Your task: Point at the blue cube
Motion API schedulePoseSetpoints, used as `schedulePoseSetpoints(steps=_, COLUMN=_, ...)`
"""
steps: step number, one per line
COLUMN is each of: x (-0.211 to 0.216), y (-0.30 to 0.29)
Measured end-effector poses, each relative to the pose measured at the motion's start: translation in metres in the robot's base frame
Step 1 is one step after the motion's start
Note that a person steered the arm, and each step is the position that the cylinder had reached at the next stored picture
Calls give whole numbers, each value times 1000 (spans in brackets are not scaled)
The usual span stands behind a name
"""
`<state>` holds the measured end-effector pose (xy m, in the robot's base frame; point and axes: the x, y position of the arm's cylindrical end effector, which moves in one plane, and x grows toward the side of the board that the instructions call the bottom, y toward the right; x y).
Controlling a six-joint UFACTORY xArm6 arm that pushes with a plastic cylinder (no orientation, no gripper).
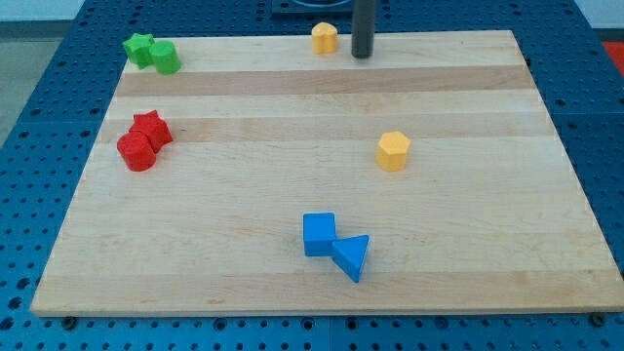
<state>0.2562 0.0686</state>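
Note:
The blue cube [319, 234] lies on the wooden board [244, 205] near the view's bottom, just left of centre. A blue triangular block [352, 256] touches its lower right corner. My tip [363, 55] is at the view's top, a little right of centre, far above the blue cube. The tip stands just right of a small yellow block [325, 38] and apart from it.
A yellow hexagonal block [393, 151] sits right of centre. A red star block [151, 129] and a red cylinder [136, 152] touch at the left. A green star block [139, 48] and a green cylinder [165, 58] touch at the top left corner.

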Motion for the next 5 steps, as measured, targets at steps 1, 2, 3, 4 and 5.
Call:
schedulePoseSetpoints(steps=1, x=46, y=7)
schedulePoseSetpoints(steps=2, x=108, y=45)
schedulePoseSetpoints(steps=3, x=121, y=51)
schedulePoseSetpoints(steps=4, x=189, y=79)
schedulePoseSetpoints(steps=5, x=215, y=90)
